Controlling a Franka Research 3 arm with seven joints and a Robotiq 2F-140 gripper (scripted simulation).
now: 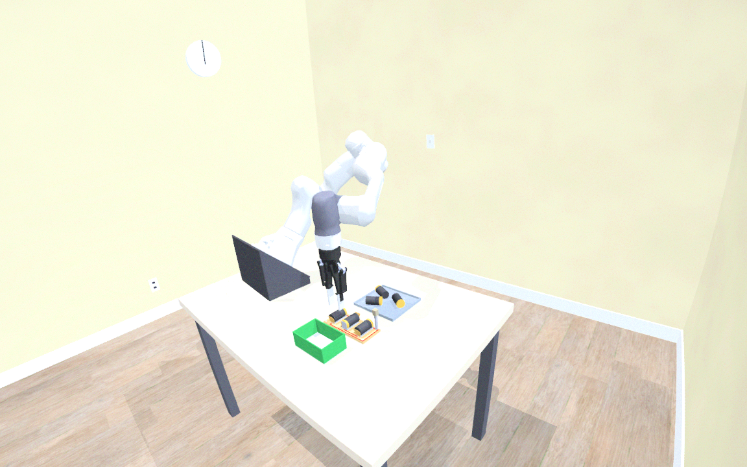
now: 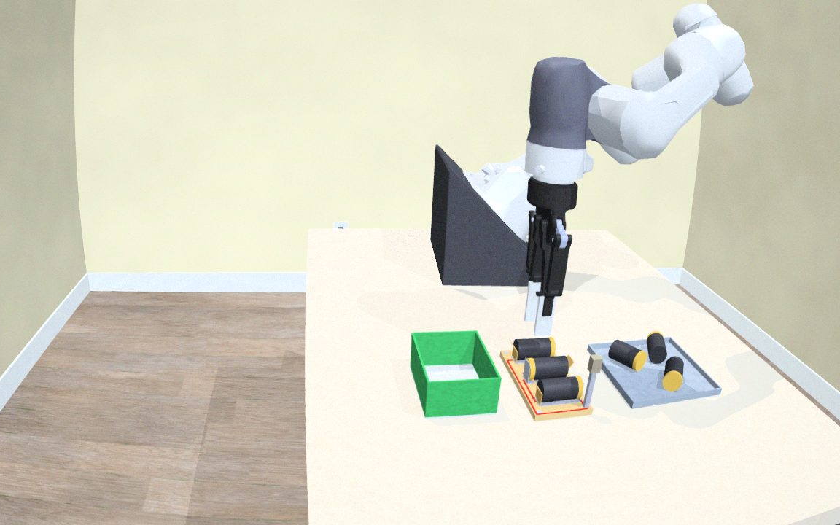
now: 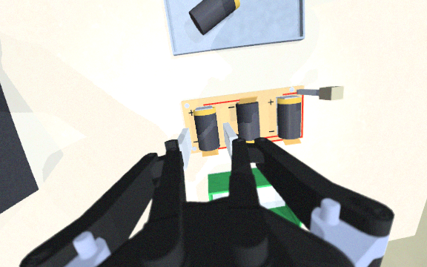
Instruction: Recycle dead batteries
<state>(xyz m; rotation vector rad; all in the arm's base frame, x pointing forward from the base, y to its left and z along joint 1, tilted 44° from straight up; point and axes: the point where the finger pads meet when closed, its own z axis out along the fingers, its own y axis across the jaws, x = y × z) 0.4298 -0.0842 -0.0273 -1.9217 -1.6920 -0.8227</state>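
My gripper (image 1: pixel 334 301) (image 2: pixel 536 319) (image 3: pixel 207 135) is partly open and empty, pointing down above the far battery (image 1: pixel 338 316) (image 2: pixel 533 348) (image 3: pixel 207 131) on the wooden board (image 2: pixel 544 415) (image 3: pixel 265 115). The middle battery (image 2: pixel 548 367) (image 3: pixel 248 119) has its yellow end toward the box; the far and near batteries (image 2: pixel 560 389) (image 3: pixel 289 120) have theirs toward the tray. The bulb (image 1: pixel 375 311) (image 2: pixel 594 364) (image 3: pixel 331 93) is dull beige, with no visible glow. The green box (image 1: pixel 325 352) (image 2: pixel 462 397) (image 3: pixel 219 182) stands upright, no battery visible inside. Three batteries lie on the tray.
The blue-grey tray (image 1: pixel 384 311) (image 2: pixel 638 391) (image 3: pixel 265 22) lies on the bulb post's side of the board, opposite the box. A dark wedge-shaped block (image 1: pixel 266 272) (image 2: pixel 482 254) (image 3: pixel 2 148) stands behind, beside the arm's base. The bulb's post rises at the board's near corner.
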